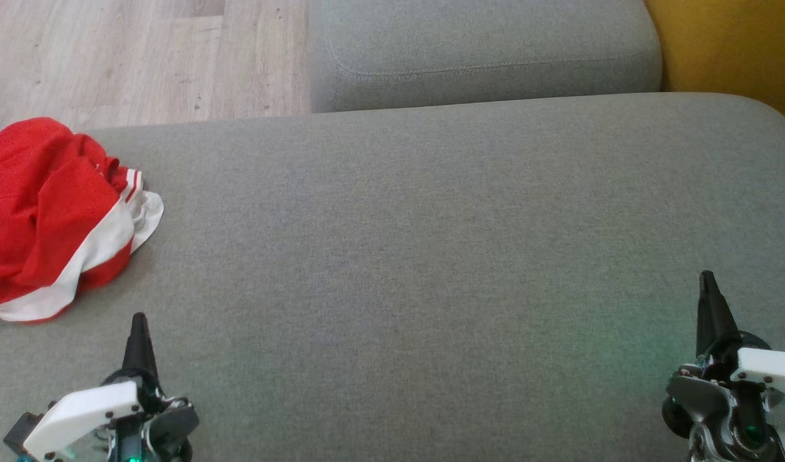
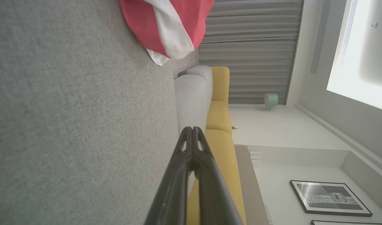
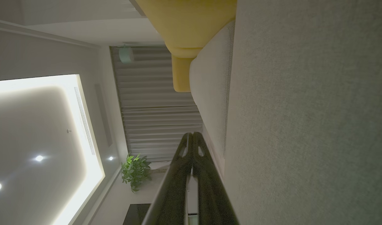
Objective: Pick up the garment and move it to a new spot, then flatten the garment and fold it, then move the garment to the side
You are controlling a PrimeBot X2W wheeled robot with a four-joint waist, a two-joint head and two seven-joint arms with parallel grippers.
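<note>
Crumpled red-and-white garment (image 1: 52, 218) on the grey sofa seat (image 1: 431, 244), at eleven o'clock from the left gripper (image 1: 138, 322), near but not touching. Right gripper (image 1: 707, 280) well apart, at three o'clock. Both grippers: fingers pressed together, empty.

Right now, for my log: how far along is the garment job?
Nothing looks done: the red-and-white garment lies crumpled at the left end of the grey cushion. Nothing is in hand; left gripper and right gripper are shut, empty. Picking up, flattening, folding, moving aside remain.
</note>
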